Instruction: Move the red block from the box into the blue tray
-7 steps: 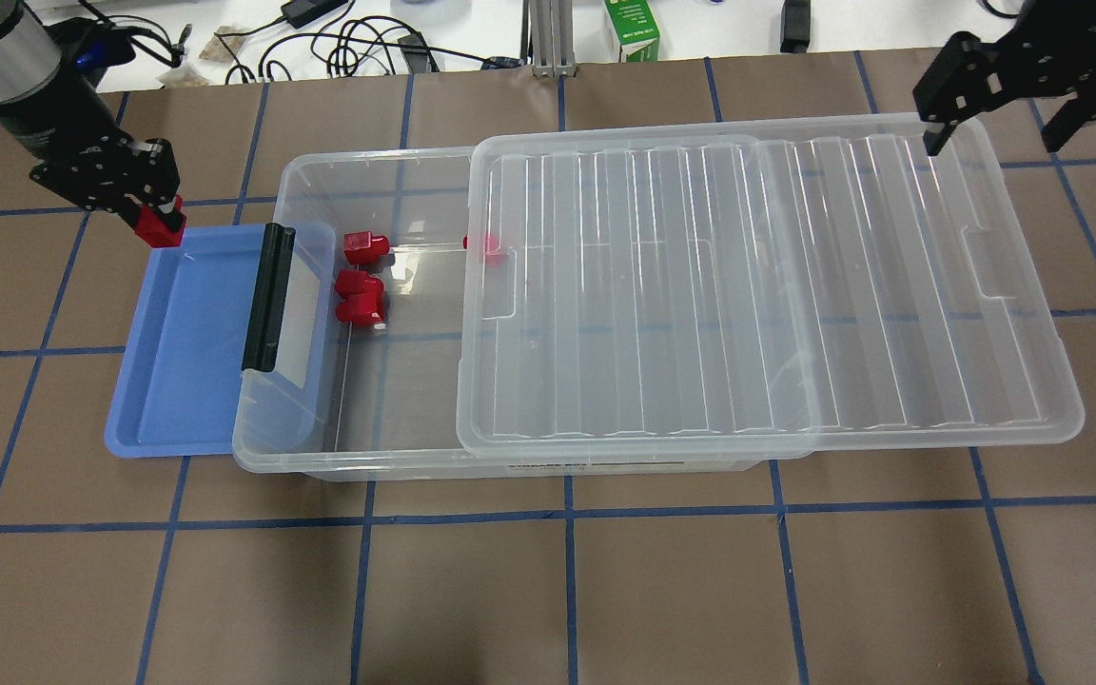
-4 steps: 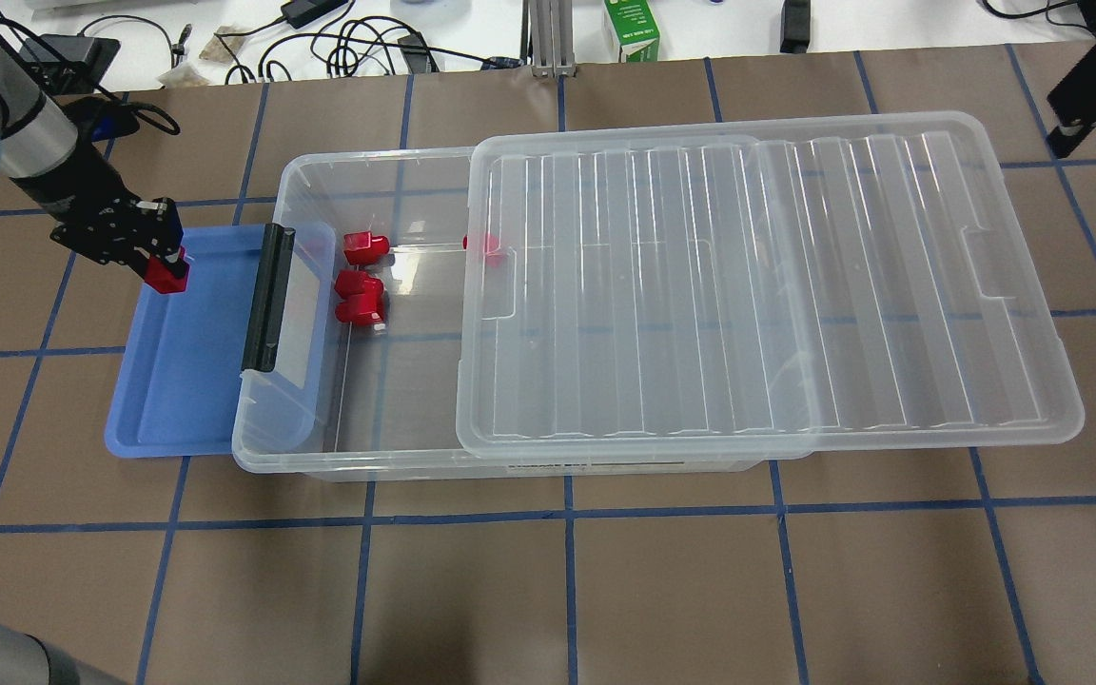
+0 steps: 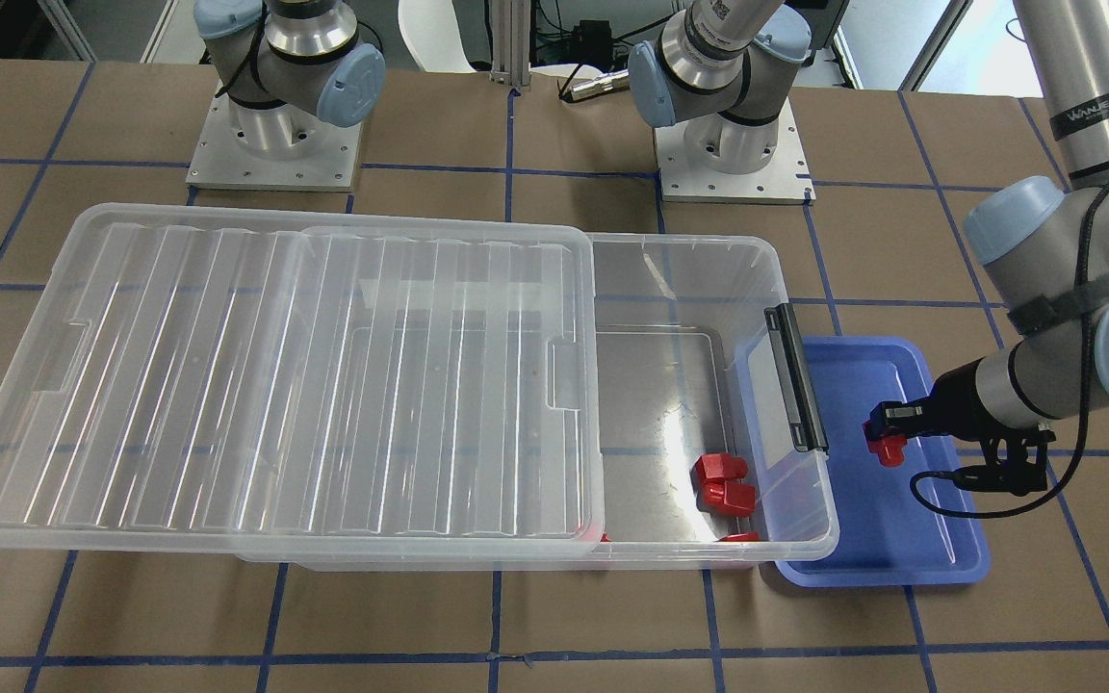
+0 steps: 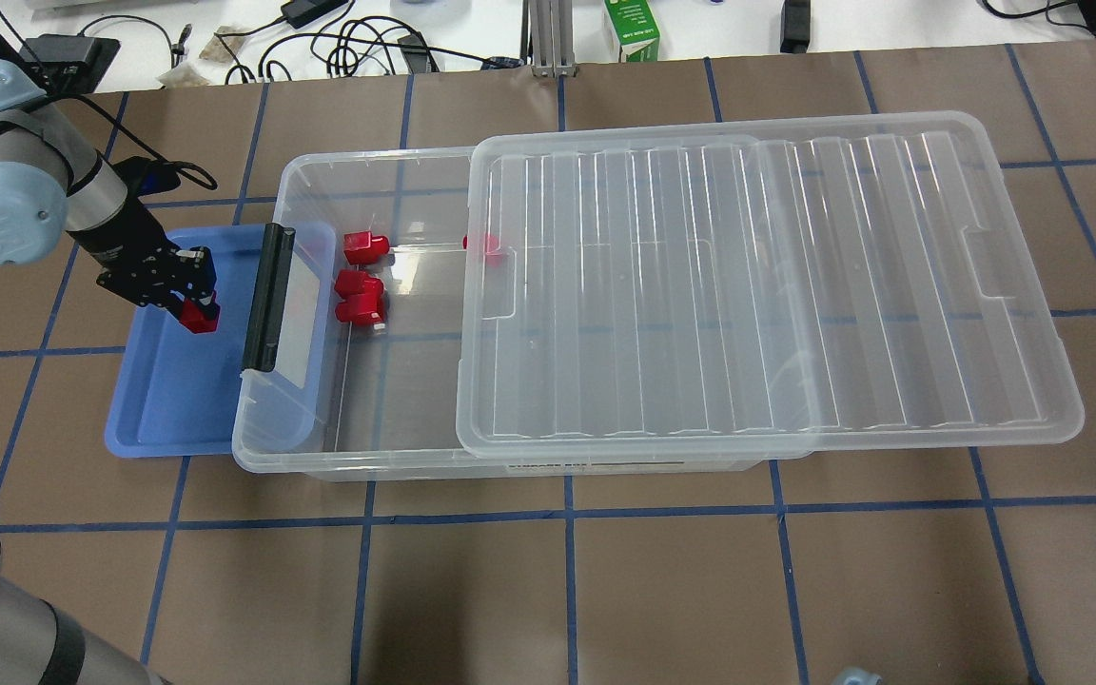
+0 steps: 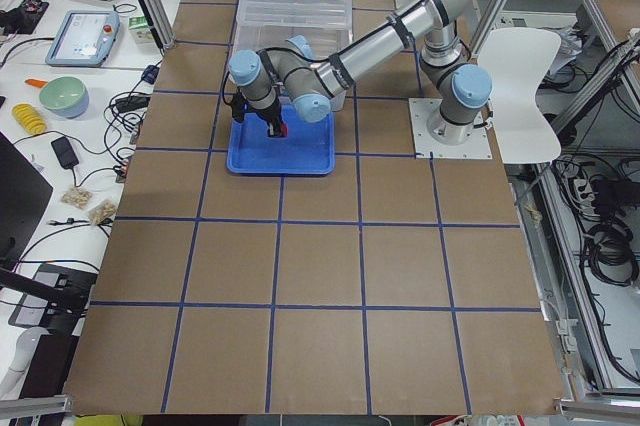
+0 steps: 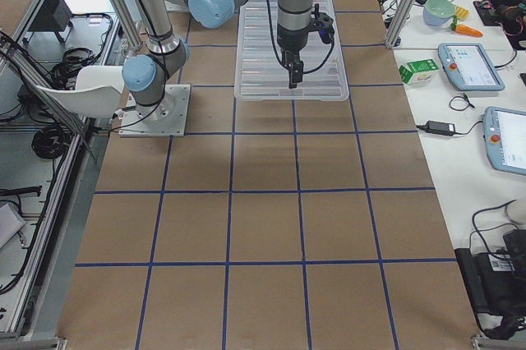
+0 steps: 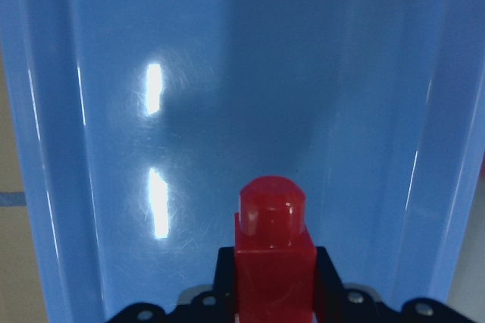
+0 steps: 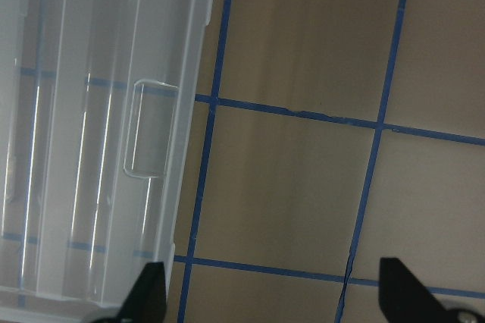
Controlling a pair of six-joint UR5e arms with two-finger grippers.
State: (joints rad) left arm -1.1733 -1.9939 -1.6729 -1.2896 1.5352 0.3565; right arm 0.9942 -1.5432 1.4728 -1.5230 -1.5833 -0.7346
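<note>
My left gripper (image 4: 196, 312) is shut on a red block (image 4: 199, 320) and holds it low over the blue tray (image 4: 167, 400), near the box's latch end. The wrist view shows the red block (image 7: 271, 251) between the black fingers, stub forward, over the tray floor (image 7: 114, 148). I cannot tell whether it touches the floor. The clear box (image 4: 320, 166) holds several more red blocks (image 4: 359, 295). My right gripper (image 8: 274, 289) is open and empty, above the table beside the lid's (image 8: 98, 148) edge.
The ribbed lid (image 4: 767, 285) is slid to the right, covers most of the box and overhangs its right end. The black latch bar (image 4: 267, 297) hangs over the tray's right part. A green carton (image 4: 632, 29) and cables (image 4: 358, 43) lie behind the table.
My left gripper has carried the red block from the tray's far left corner in over the tray and lower. My right gripper has left the overhead view at the far right.
</note>
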